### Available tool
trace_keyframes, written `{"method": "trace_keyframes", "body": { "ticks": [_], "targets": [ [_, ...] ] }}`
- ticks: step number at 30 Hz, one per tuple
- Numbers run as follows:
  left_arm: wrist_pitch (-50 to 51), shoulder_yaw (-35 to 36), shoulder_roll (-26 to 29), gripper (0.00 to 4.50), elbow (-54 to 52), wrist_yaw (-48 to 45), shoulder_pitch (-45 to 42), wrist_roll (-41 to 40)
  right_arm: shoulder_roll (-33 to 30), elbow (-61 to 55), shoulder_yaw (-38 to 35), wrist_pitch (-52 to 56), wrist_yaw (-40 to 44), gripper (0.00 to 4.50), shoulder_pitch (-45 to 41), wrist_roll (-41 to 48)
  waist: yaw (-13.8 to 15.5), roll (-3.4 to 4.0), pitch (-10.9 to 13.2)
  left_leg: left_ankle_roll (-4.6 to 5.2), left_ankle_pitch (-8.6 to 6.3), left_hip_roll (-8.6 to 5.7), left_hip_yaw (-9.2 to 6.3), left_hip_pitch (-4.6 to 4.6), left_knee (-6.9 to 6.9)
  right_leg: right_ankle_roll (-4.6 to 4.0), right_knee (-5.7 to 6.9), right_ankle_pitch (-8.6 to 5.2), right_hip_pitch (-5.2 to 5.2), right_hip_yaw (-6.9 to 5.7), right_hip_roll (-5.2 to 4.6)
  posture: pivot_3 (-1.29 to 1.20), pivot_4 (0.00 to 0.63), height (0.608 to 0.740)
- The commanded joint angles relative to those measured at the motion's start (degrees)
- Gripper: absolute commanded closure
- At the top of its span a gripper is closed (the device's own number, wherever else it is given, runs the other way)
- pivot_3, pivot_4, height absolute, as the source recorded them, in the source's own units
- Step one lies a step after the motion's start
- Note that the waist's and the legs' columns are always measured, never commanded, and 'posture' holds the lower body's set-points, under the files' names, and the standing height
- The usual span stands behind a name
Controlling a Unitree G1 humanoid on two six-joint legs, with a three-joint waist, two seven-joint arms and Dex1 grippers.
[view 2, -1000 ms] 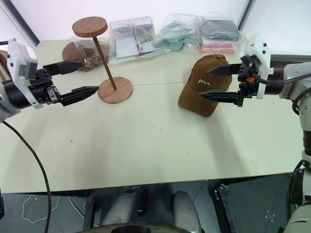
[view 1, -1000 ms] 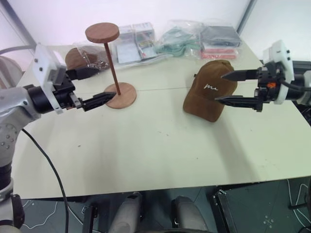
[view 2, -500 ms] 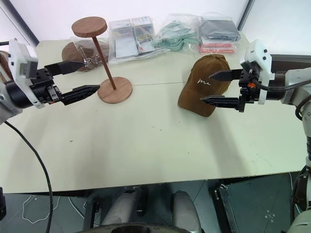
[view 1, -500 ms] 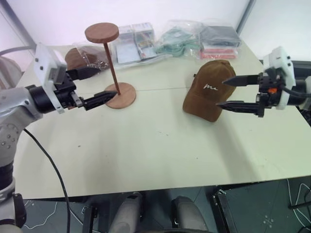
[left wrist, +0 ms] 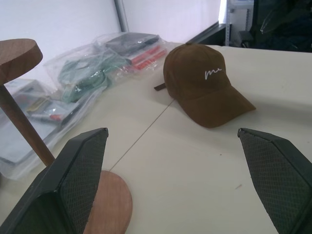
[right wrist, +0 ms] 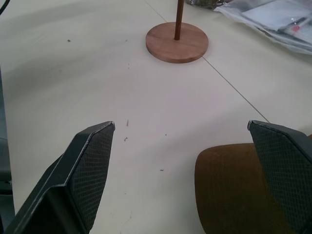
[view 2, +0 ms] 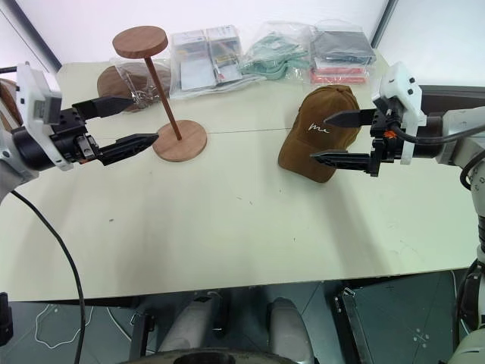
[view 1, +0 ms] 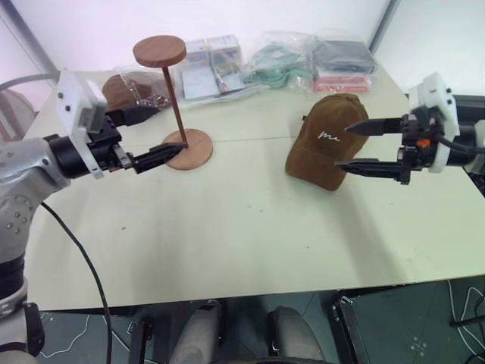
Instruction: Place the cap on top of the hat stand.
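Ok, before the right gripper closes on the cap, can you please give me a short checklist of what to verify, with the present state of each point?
1. Right gripper open: ok, its two fingers stand wide apart.
2. Cap between the right fingers: cannot tell. The fingertips overlap the cap's side in the head views, and the right wrist view shows part of it between the fingers, but contact is not clear.
3. Cap free on the table: ok, nothing lies on it.
4. Hat stand upright, its top disc bare: ok.
5. Left gripper clear of the hat stand: cannot tell. It is open, and its fingertips are close to the base.
6. Path from cap to stand: ok, bare table between them.
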Motion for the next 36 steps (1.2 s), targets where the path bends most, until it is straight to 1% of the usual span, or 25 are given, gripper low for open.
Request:
{"method": "trace_keyframes", "body": {
  "ticks": [1,4,6,9,14,16,17,20,22,25,29,31,36],
  "targets": [
    [-0.32,1.01,-0.02,0.00,-1.52,0.54,-0.38,-0.25,-0.01,-1.13,-1.03,-1.74,-1.18,0.02,-1.77,-0.49,0.00,0.00,0.00,0.00,0.00,0.00,0.00,0.00,0.00,0.00,0.00,0.00,0.00,0.00,0.00,0.00,0.150,0.740],
    [-0.45,0.34,-0.33,0.00,-1.51,0.83,-0.83,0.02,2.53,-1.62,-0.89,-4.49,-5.22,0.02,-2.26,-2.45,-0.01,-0.01,0.00,0.00,0.00,0.00,0.00,0.00,0.01,0.00,0.00,0.00,0.00,0.00,0.00,0.00,0.150,0.740],
    [-0.74,-0.49,-0.73,0.00,-1.34,1.03,-1.36,0.53,6.05,-3.49,-0.54,-5.38,-10.88,0.02,-1.68,-4.37,-0.13,-0.02,-0.01,0.00,0.00,0.00,0.00,0.00,0.02,0.00,0.02,0.00,0.00,0.00,0.01,0.00,0.150,0.740],
    [-1.15,-1.40,-1.50,0.00,-0.94,1.30,-2.43,0.97,11.00,-9.11,0.46,-8.11,-19.57,0.02,2.23,-9.14,-0.01,-0.03,-0.02,-0.01,0.01,0.00,-0.01,-0.01,0.03,0.00,0.06,0.00,-0.03,0.00,0.02,0.00,0.150,0.740],
    [-1.73,-3.31,-3.10,0.00,-0.21,1.54,-3.90,1.88,18.46,-17.45,3.89,-16.66,-35.07,0.02,11.57,-23.08,0.24,-0.06,-0.04,-0.03,0.03,-0.02,-0.04,-0.25,0.16,0.02,0.16,0.01,-0.25,-0.02,0.03,0.00,0.150,0.740],
    [-1.79,-4.20,-3.94,0.00,-0.03,1.54,-4.33,2.30,21.90,-21.26,6.34,-21.31,-42.52,0.02,17.56,-30.74,0.24,-0.07,-0.04,-0.20,0.13,-0.02,-0.06,-0.51,0.35,0.03,0.30,0.01,-0.49,-0.04,0.05,0.00,0.150,0.740],
    [-1.83,-4.57,-4.28,0.00,0.14,1.51,-4.59,2.48,23.51,-22.81,7.35,-22.77,-45.11,0.02,20.31,-33.32,0.24,-0.08,-0.05,-0.30,0.19,-0.01,-0.07,-0.52,0.41,0.03,0.32,0.01,-0.48,-0.04,0.07,0.00,0.150,0.740],
    [-1.91,-5.86,-5.34,0.00,0.69,1.40,-5.70,3.06,26.47,-25.52,10.23,-29.76,-53.73,0.02,28.27,-44.74,0.11,-0.07,-0.05,-0.32,0.20,-0.01,-0.06,-0.53,0.52,0.03,0.41,0.01,-0.48,-0.03,0.09,0.00,0.150,0.740],
    [-1.89,-6.41,-5.87,0.00,0.95,1.28,-6.33,3.39,27.50,-25.80,11.05,-32.92,-56.96,0.02,31.83,-49.69,0.15,-0.07,-0.05,-0.32,0.20,-0.01,-0.07,-0.52,0.60,0.03,0.43,0.01,-0.44,-0.05,0.12,0.00,0.150,0.740],
    [-2.12,-7.79,-6.72,0.00,1.84,1.17,-7.71,4.19,28.68,-23.52,10.86,-34.88,-60.97,0.02,36.18,-55.09,0.11,-0.07,-0.06,-0.31,0.20,-0.01,-0.07,-0.50,0.67,0.09,0.46,0.05,-0.38,-0.04,0.15,0.00,0.150,0.740],
    [-2.43,-9.19,-7.84,0.00,2.84,0.98,-9.44,5.51,29.62,-18.90,12.70,-37.54,-65.15,0.02,38.70,-62.22,0.10,-0.07,-0.07,-0.31,0.20,-0.01,-0.08,-0.49,0.71,0.09,0.49,0.05,-0.36,-0.05,0.17,0.00,0.150,0.740],
    [-2.54,-9.75,-8.40,0.00,3.21,1.17,-10.41,6.00,29.96,-16.06,13.97,-38.38,-65.91,0.02,38.79,-64.65,0.08,-0.09,-0.08,-0.32,0.20,-0.01,-0.08,-0.49,0.72,0.09,0.49,0.05,-0.35,-0.05,0.18,0.00,0.150,0.740],
    [-1.93,-10.33,-9.52,0.00,2.44,1.95,-11.29,6.52,31.79,-10.37,15.67,-39.37,-66.70,0.02,36.68,-67.24,-0.01,-0.08,-0.08,-0.31,0.20,-0.01,-0.07,-0.48,0.73,0.09,0.52,0.05,-0.36,-0.04,0.19,0.00,0.150,0.740]
  ]
}}
